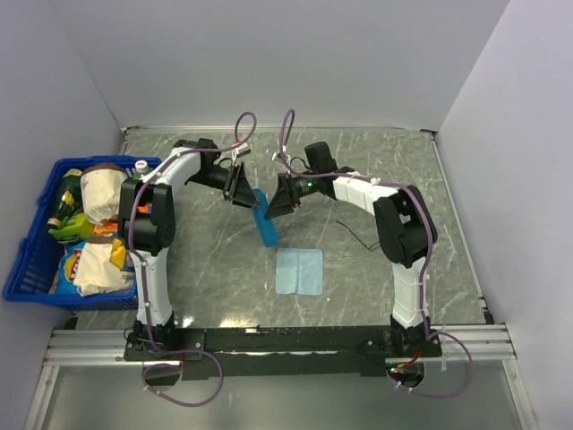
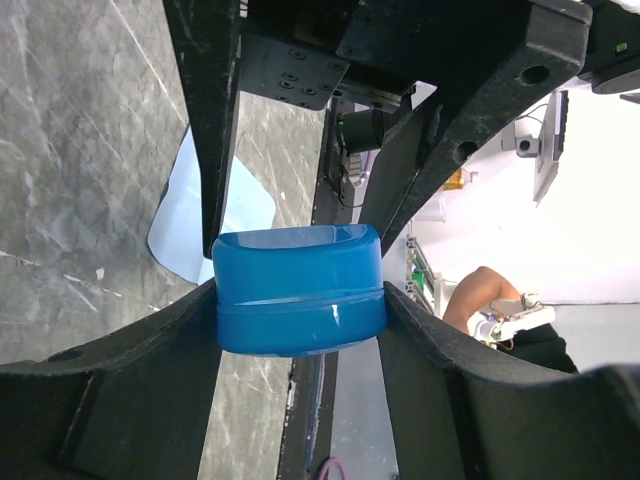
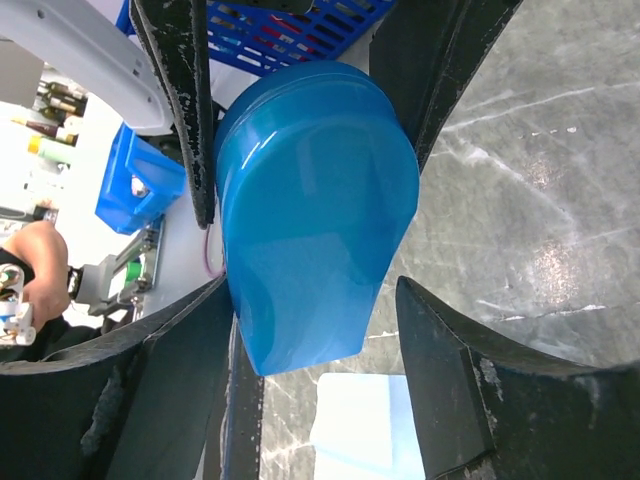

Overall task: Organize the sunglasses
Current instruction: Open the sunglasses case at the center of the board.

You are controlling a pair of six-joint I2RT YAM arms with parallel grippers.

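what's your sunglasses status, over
Left end effector shut on blue case; right end effector around its other end, grip unclear. Sunglasses on table by right arm, untouched. Cloth beside them, not covering.

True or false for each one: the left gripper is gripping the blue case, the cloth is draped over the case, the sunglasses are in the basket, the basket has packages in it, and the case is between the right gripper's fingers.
1. The left gripper grips the blue case. True.
2. The cloth is draped over the case. False: it lies flat on the table, apart from the case.
3. The sunglasses are in the basket. False: they lie on the table to the right of the cloth.
4. The basket holds packages. True.
5. The case sits between the right gripper's fingers. True.
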